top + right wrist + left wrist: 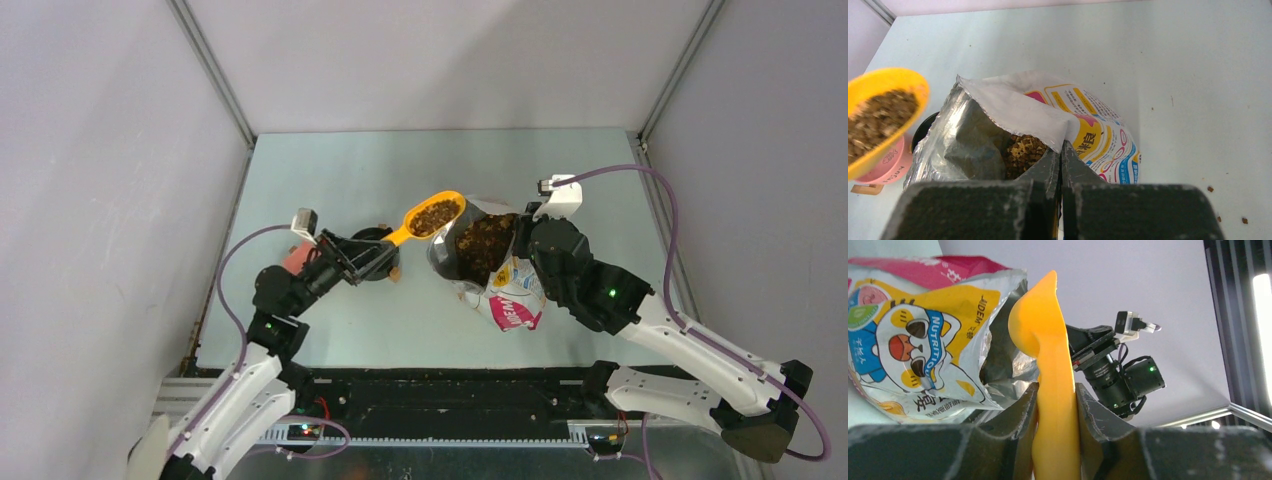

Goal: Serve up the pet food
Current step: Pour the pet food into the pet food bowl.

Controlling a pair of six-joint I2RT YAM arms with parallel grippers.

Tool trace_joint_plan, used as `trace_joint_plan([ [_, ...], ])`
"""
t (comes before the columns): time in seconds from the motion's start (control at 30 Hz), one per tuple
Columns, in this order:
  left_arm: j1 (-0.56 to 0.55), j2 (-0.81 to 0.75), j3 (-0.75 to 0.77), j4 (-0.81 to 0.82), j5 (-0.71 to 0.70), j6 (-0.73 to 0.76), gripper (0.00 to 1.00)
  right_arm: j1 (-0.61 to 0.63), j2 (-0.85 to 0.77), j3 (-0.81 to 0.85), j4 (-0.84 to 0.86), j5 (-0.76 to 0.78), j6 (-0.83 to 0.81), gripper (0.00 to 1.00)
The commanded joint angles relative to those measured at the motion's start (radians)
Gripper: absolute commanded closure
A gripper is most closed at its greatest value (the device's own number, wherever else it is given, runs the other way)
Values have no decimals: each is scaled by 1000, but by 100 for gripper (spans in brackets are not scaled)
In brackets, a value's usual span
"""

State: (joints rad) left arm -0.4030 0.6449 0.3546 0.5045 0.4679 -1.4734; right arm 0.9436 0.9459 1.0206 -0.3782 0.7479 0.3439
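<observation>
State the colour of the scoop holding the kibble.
The scoop is yellow-orange, seen best in the left wrist view.

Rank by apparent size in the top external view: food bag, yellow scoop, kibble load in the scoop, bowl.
1. food bag
2. yellow scoop
3. kibble load, which lies inside the scoop's cup
Unranked: bowl. The left gripper covers most of it, so its full extent cannot be judged.
</observation>
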Motion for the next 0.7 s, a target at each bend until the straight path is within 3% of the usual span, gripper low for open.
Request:
trace_joint_plan([
  [0.0, 56, -98, 18, -78, -44, 44, 100, 14, -42, 29, 107, 23, 16, 100],
  [0.17, 155, -176, -4, -217, -50, 64, 100, 14, -53, 29, 98, 42, 15, 100],
  [0.37, 267, -257, -85, -253, -29, 42, 100, 19, -71, 6, 125, 57, -3, 100],
  [0.67, 349, -369, -141, -465, -63, 88, 100, 21, -68, -1, 136, 77, -16, 100],
])
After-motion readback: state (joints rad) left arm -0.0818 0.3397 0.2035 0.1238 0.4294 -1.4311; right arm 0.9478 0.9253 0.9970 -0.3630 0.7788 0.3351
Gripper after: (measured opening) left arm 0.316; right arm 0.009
